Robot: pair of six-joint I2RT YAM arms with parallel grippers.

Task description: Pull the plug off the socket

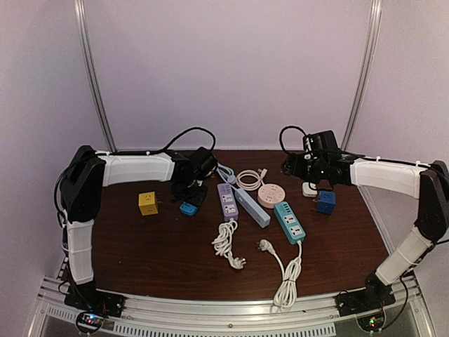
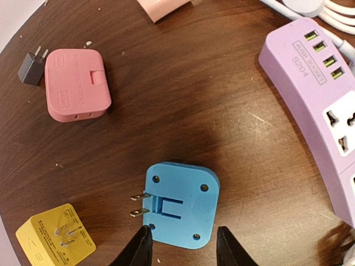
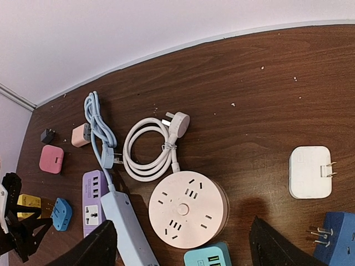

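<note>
The dark tabletop (image 1: 154,246) carries a scatter of sockets and loose plugs between our two arms. The purple power strip (image 2: 321,105) lies off to one side of the left wrist view, well apart from the plug we care about. The round pink socket (image 3: 187,209) sits below the right pincer (image 3: 186,241), which hangs spread wide with nothing between its fingers.

We take the blue plug (image 2: 180,202) to be the task's thing. It lies flat on the tabletop left of centre, near a yellow cube (image 2: 55,238), in no socket that we can see. The left pincer (image 2: 184,249) hovers over its near edge, spread, with one of its fingers (image 2: 138,249) on either side of the plug body. It seems to pinch nothing. The two prongs (image 2: 138,205) stick out bare to the side.

We judge the plug is already out, so the step in hand is getting clear of it cleanly. We should:
- raise the left arm straight up with the fingers wide apart, so neither pad drags the plug
- avoid any sideways sweep towards the prongs or the yellow cube
- hold the right arm off, since nothing there needs steadying
</note>
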